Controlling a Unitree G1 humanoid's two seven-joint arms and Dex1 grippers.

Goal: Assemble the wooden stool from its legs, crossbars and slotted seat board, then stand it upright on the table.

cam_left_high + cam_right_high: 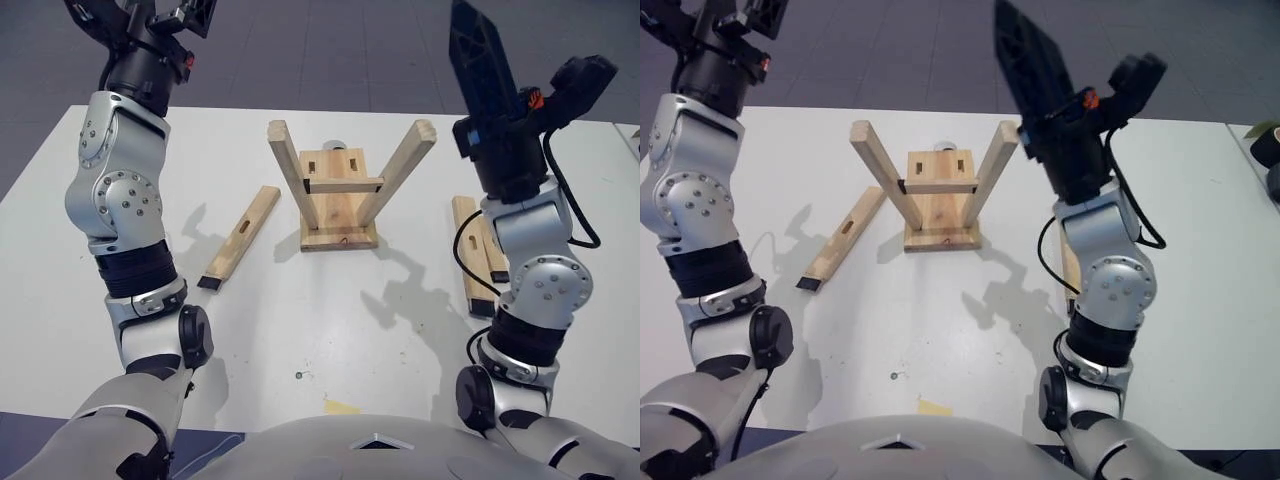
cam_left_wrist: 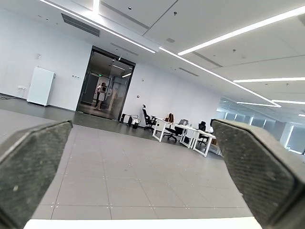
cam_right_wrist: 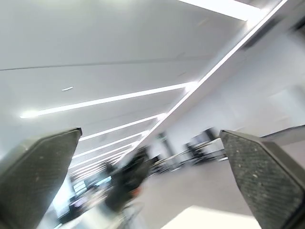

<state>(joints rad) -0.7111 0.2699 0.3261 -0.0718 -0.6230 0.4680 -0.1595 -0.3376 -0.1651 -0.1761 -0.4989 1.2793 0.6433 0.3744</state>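
White tabletop (image 1: 330, 320) is met first, nearest the body, marked by a small yellow scrap (image 1: 340, 406) close to the near edge. Further out, a loose leg (image 1: 240, 236) with a slot and a dark end is seen lying flat, below the left gripper (image 2: 141, 138) and to its inner side. Opposite, more wooden pieces (image 1: 465, 215) are laid flat below the right gripper (image 3: 151, 143), partly hidden behind that forearm. Between and below the two raised grippers the part-built stool is found. Its seat board (image 1: 340, 215) is down on the table, two legs (image 1: 292, 170) are splayed up from it, and a crossbar (image 1: 345, 185) is fitted between them. Strips of bare top are seen on both sides of it, towards the loose leg and towards the other pieces. Both pairs of jaws are held high and spread wide, with nothing between them. Just past the board the table's far edge is reached, and beyond it grey tiled floor (image 2: 124, 171) is seen. Farther off, desks and chairs (image 2: 181, 131), a glass doorway (image 2: 102, 93) and long ceiling lights (image 2: 228, 36) are shown.
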